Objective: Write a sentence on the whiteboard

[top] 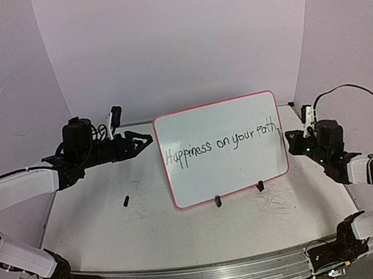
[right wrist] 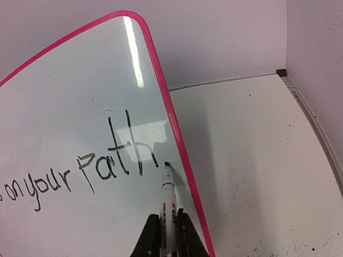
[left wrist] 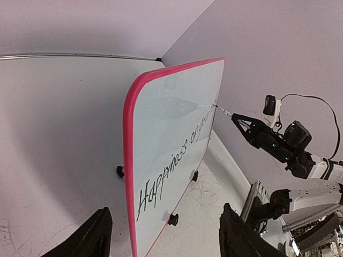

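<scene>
bright, even overhead light, pinkish cast. glare streak on whiteboard (right wrist: 69, 107); marker (right wrist: 168, 201) throws soft shadow rightward. frames sharp.

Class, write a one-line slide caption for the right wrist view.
Right gripper holds a marker to the whiteboard at the end of the sentence.

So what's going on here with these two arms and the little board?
The robot is writing on a whiteboard that stands upright on the table. The right pincer grips a marker, whose tip sits by the board's right edge, just after the last letter. The sentence reads "Happiness on your path". The left pincer is open beside the board's left edge, holding nothing. A small black piece lies on the table to the board's left.
</scene>
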